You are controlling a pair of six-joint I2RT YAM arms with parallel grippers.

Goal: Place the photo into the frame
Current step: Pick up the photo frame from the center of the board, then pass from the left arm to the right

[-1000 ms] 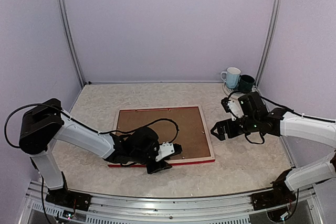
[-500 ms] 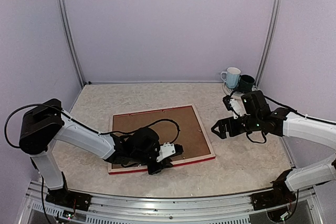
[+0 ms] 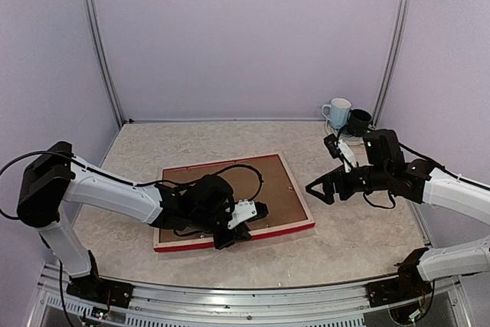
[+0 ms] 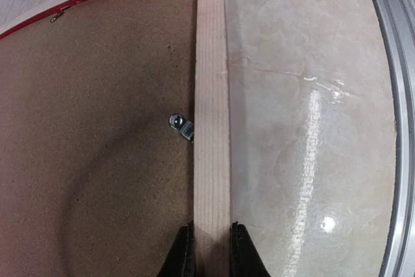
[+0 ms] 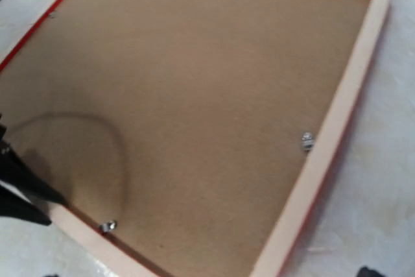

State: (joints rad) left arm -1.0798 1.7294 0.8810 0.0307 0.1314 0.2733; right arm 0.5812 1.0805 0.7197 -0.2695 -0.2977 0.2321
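One thin rectangular frame (image 3: pixel 301 191), pale wood on its upturned back and red along the outer edge, is seen lying back-up on the pale marbled tabletop (image 3: pixel 360 243). It sits at the lower centre of the top view, skewed so that its right corner points toward the lower right.

- The opening of the frame is filled by a plain brown backing board (image 3: pixel 272 193). A black cable (image 3: pixel 230 172) from the left arm is looped across the board.
- Left tool (image 3: pixel 227 237): placed at the frame's near rail, left of centre in the picture. In the left wrist view the pale rail (image 4: pixel 211 95) runs up the middle. The tool (image 4: pixel 212 254) is closed narrowly upon it, with one black finger (image 4: pixel 183 256) on the board side and the other on the tabletop side.
- A small metal turn clip (image 4: pixel 181 126) is noted on the board just beside that rail.
- Right tool (image 3: pixel 321 189): held above the tabletop just right of the frame's right rail, apart from it. Its jaws are spread wide and nothing is held.
- In the right wrist view several more clips are recorded near the rails (image 5: pixel 307 139) (image 5: pixel 107 226).
- A white mug (image 3: pixel 336 112) and a dark mug (image 3: pixel 358 120) are noted side by side at the far right corner, well apart from the frame.
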